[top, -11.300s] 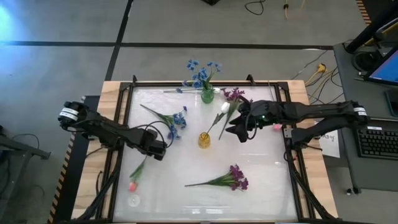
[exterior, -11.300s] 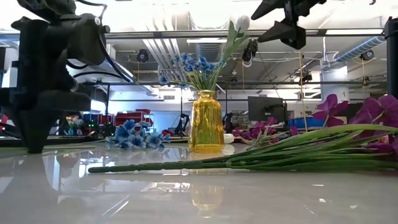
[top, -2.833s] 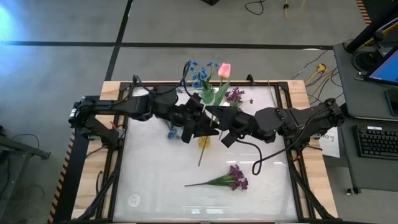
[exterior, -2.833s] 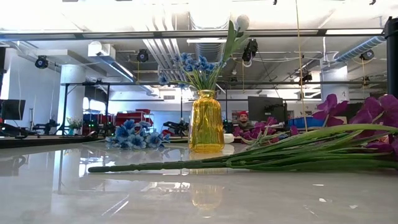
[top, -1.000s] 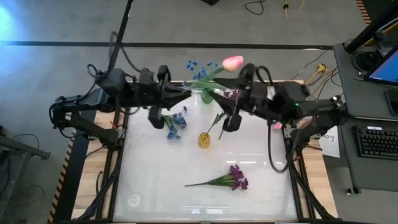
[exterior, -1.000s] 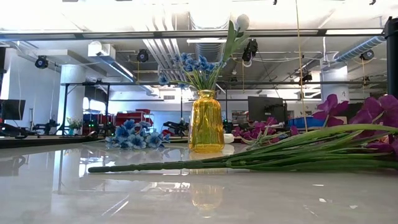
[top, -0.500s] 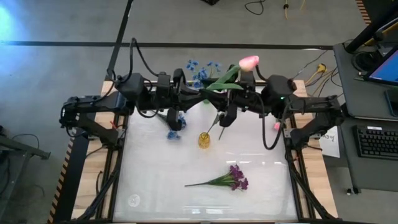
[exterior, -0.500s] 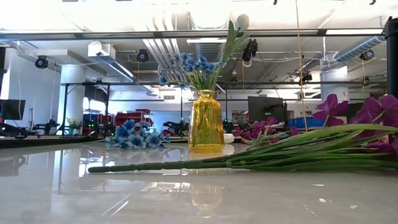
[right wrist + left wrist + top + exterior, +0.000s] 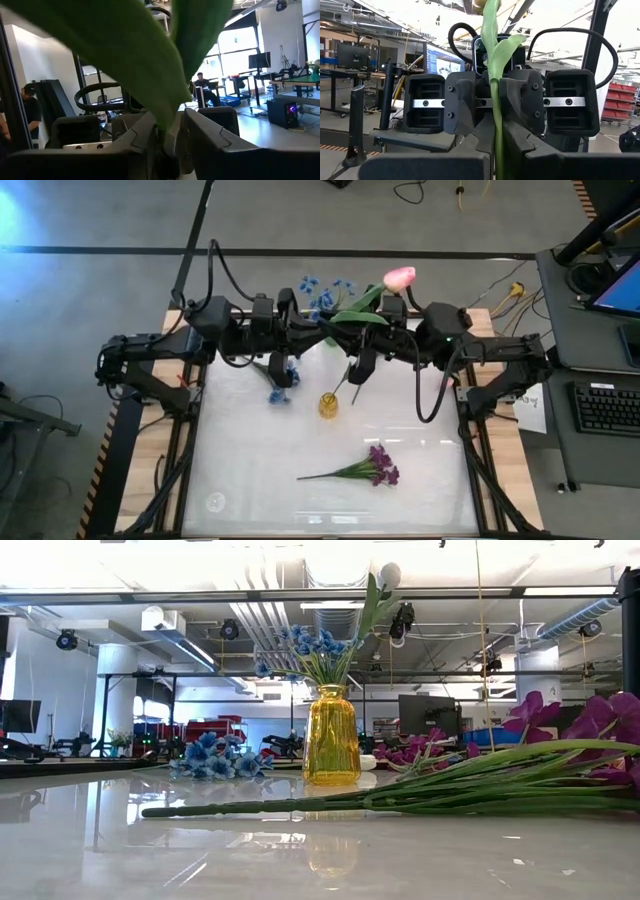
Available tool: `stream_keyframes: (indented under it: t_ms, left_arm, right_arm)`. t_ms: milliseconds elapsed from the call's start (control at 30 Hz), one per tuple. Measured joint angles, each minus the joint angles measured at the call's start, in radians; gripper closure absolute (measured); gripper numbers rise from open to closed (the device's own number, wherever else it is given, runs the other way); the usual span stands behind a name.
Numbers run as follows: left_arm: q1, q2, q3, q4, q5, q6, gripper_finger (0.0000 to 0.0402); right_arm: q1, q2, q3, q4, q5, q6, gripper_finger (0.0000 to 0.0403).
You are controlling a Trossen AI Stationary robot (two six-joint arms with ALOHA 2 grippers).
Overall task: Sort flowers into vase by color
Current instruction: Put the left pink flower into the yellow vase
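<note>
A pink tulip point(image 9: 399, 277) on a green leafy stem point(image 9: 358, 310) hangs high over the table's far middle. My left gripper point(image 9: 322, 332) and my right gripper point(image 9: 352, 330) face each other there, the left shut on the stem, the right still closing on it. A yellow vase point(image 9: 328, 405) stands mid-table with a white tulip point(image 9: 388, 576) stuck in it. Blue blossoms point(image 9: 320, 288) rise behind the grippers; their vase is hidden. One blue sprig point(image 9: 280, 380) and one purple sprig point(image 9: 365, 467) lie flat on the table. My left gripper pinches the tulip's lower stem point(image 9: 496, 150) between its two fingers, coming level from the table's left, fingers across the stem. The tulip is lifted clear, its bud slanting up toward the far right. My right gripper is closing on the same stem just above that point(image 9: 495, 107), below the leaves, between both fingers point(image 9: 200, 131). It comes level from the table's right, fingers across the stem.
More purple blossoms point(image 9: 410, 752) lie at the far side by the vases. The near half of the white table top point(image 9: 250, 480) holds only the purple sprig. Dark frame rails point(image 9: 190, 430) run along the table's sides.
My left gripper has carried the pink tulip toward the table's right and a little farther, the bud shifting right. My right gripper has risen and gone left to meet the stem. Both have stayed almost still over the last half second.
</note>
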Motion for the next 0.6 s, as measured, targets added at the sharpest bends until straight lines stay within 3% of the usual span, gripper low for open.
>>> stream_keyframes:
  t_ms: [333, 600]
  left_arm:
    - [0.0, -0.006, 0.0, -0.041, -0.015, -0.044, 0.0394]
    - [-0.002, -0.055, 0.0, -0.237, -0.008, -0.104, 0.0292]
  right_arm:
    - [-0.002, -0.004, 0.0, -0.013, 0.003, -0.04, 0.0386]
    - [-0.004, -0.068, 0.011, -0.123, 0.017, -0.038, 0.039]
